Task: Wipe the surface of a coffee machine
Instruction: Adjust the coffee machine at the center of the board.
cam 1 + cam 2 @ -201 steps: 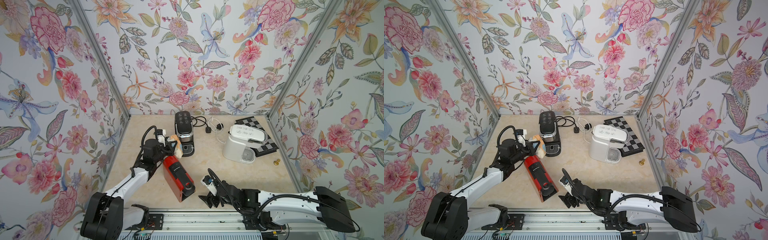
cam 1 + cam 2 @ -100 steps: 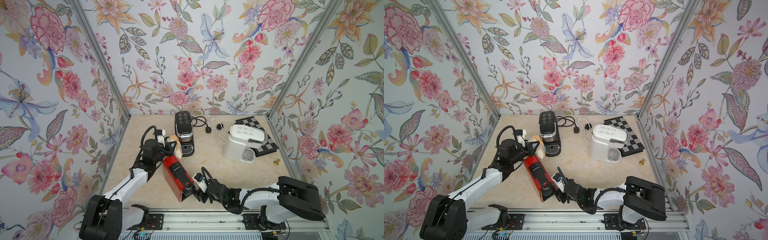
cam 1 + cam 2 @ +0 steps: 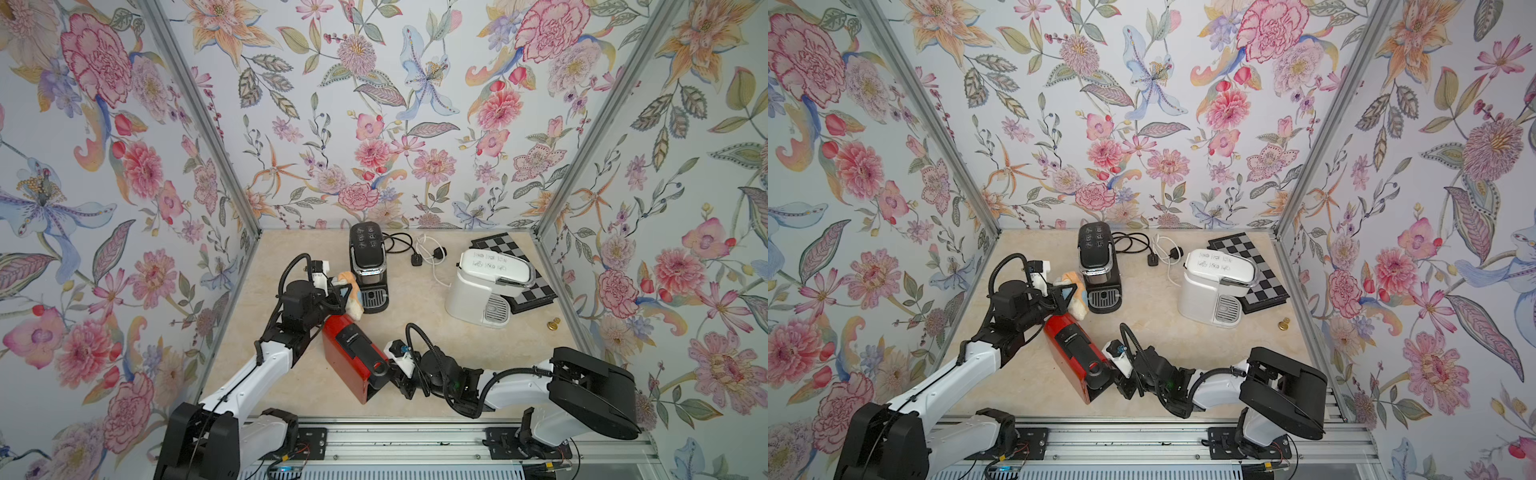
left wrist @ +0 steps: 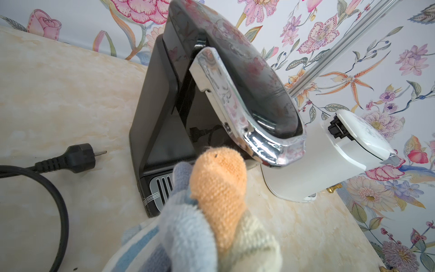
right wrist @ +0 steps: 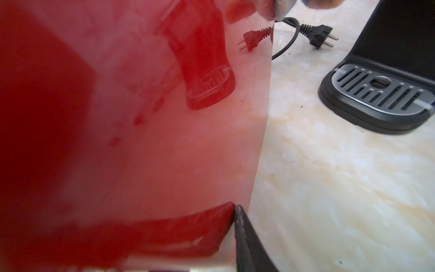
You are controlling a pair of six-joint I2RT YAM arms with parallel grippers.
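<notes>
Left hand (image 3: 343,291) is pinching the cloth (image 3: 354,301) at the red coffee machine (image 3: 338,359) rear, poised for wiping; right hand (image 3: 392,376) is apparently steadying its front, grip undeterminable.

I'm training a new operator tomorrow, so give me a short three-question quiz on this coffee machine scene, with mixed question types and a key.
1. True or false: the left gripper is shut on a cloth.
2. Which coffee machine stands closest to the chessboard? A) red B) black C) white
3. Fill in: the right gripper is right beside the ___ coffee machine.

Key
1. True.
2. C, the white coffee machine.
3. Red: the red coffee machine.
</notes>
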